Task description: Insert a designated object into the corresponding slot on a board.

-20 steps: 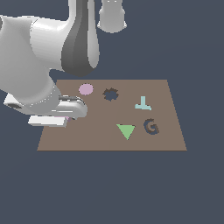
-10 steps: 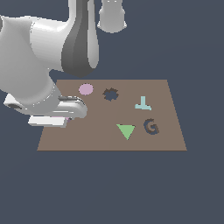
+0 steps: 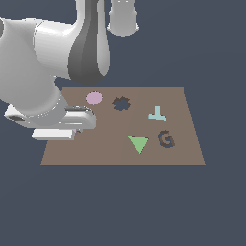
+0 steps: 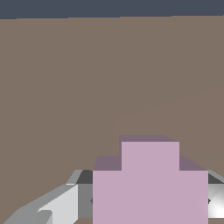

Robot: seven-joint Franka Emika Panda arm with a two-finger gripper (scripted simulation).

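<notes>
nothing has moved since earlier: low at the flat brown board's (image 3: 182,149) left, the jaws grip the lobed lilac-pink piece (image 4: 150,183), ready for lifting toward the dark gear-shaped slot (image 3: 121,103).

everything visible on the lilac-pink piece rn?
The lilac-pink piece fills the wrist view's foreground: flat matte faces with stepped, blocky edges, sitting between the grey pincer fingers, over the brown board. In the exterior view only a sliver shows under the arm. Its full outline is hidden.
</notes>
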